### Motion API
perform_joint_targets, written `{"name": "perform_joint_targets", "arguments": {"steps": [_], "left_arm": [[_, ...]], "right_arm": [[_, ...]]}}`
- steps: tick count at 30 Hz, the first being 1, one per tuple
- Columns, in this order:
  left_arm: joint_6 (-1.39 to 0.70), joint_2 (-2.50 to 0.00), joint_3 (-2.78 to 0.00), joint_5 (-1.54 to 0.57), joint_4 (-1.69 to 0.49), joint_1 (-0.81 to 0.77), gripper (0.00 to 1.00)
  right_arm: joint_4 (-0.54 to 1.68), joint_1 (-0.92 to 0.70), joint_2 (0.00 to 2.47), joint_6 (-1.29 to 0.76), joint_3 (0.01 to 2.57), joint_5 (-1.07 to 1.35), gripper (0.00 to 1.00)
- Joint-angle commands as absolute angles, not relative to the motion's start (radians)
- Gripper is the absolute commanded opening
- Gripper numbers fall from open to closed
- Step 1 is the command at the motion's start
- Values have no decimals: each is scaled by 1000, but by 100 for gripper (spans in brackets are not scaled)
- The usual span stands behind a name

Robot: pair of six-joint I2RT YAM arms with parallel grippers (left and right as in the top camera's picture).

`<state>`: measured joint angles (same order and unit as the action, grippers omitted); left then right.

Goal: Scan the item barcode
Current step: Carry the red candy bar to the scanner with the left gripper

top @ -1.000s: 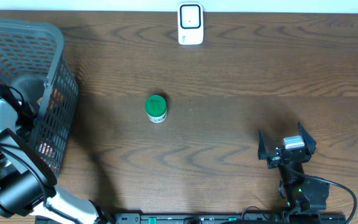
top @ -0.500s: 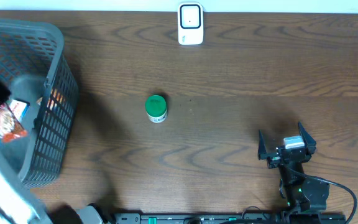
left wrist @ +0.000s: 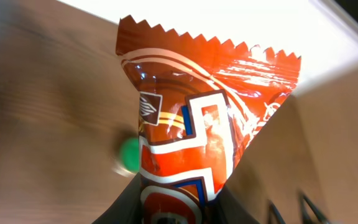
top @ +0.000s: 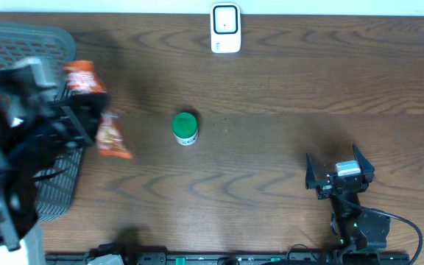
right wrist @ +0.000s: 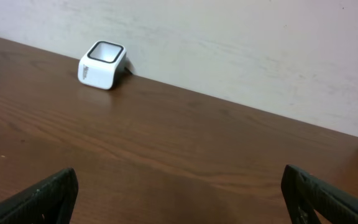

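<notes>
Dark brown wooden table (top: 271, 88) bears a small green-lidded jar (top: 185, 128). Left of that jar, the left gripper (top: 85, 118) pinches a crinkly orange foil snack packet (left wrist: 197, 124). Far right of the jar, the right gripper (top: 338, 171) stands spread wide, empty.

The bench (top: 271, 88) carries one grey basket (top: 28, 40) at the left, one green-lidded jar (top: 185, 127) and one white scanner (top: 225, 28) at the far edge. There is one orange snack packet (left wrist: 197, 124).
</notes>
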<state>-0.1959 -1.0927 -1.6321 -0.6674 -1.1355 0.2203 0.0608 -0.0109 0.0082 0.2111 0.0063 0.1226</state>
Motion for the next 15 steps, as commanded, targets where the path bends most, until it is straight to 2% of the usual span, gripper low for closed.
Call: {"name": "perform_joint_targets", "arguments": {"steps": [1, 8, 15], "left_arm": [[-232, -1137, -1554, -702, -1073, 35, 21], [-231, -1309, -1346, -567, -824, -321, 21], [-231, -1600, -1299, -569, -670, -483, 21]], "right_arm": [[65, -20, 6, 195, 6, 121, 99], [65, -20, 6, 195, 6, 121, 99], [65, -20, 6, 195, 6, 121, 99]]}}
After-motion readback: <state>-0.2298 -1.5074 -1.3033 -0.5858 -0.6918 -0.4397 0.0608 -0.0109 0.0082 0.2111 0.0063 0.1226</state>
